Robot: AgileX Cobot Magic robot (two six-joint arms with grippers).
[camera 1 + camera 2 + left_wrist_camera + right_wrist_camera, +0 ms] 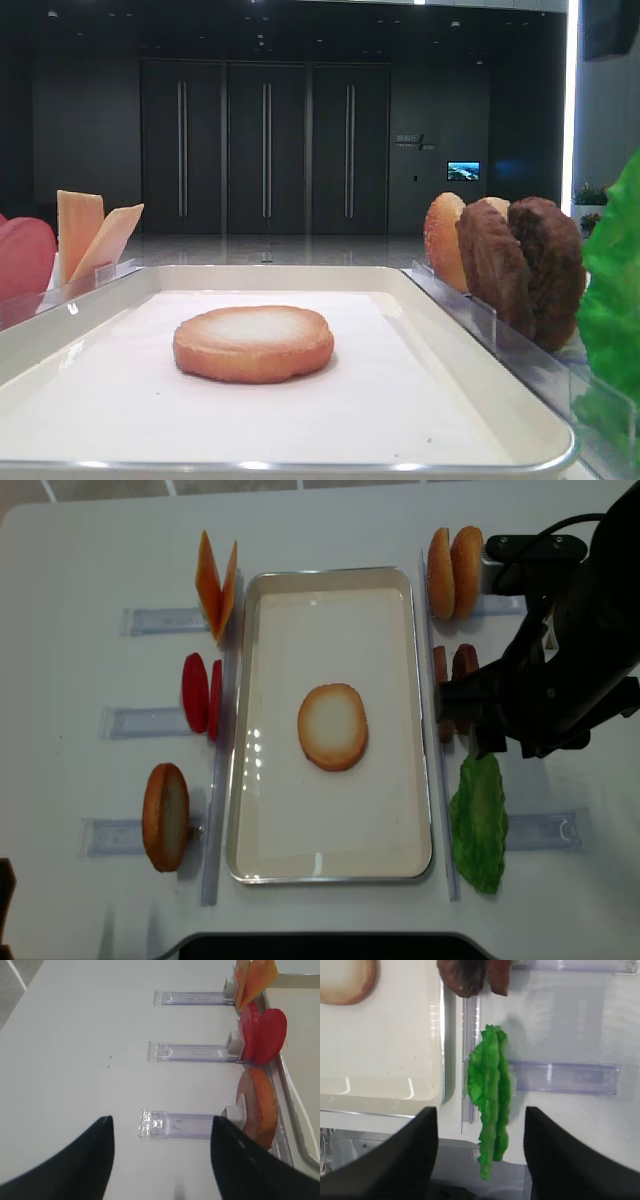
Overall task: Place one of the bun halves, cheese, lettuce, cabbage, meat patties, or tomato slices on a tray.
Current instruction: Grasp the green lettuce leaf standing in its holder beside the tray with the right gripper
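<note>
Right gripper (480, 1155) astride upright, edge-on lettuce (491, 1100).

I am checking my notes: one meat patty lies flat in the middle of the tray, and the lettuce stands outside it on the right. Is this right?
Not quite. The thing lying flat in the tray is a bun half, golden with a pale toasted face, as the overhead exterior view shows. The lettuce does stand outside the tray on the right.
</note>
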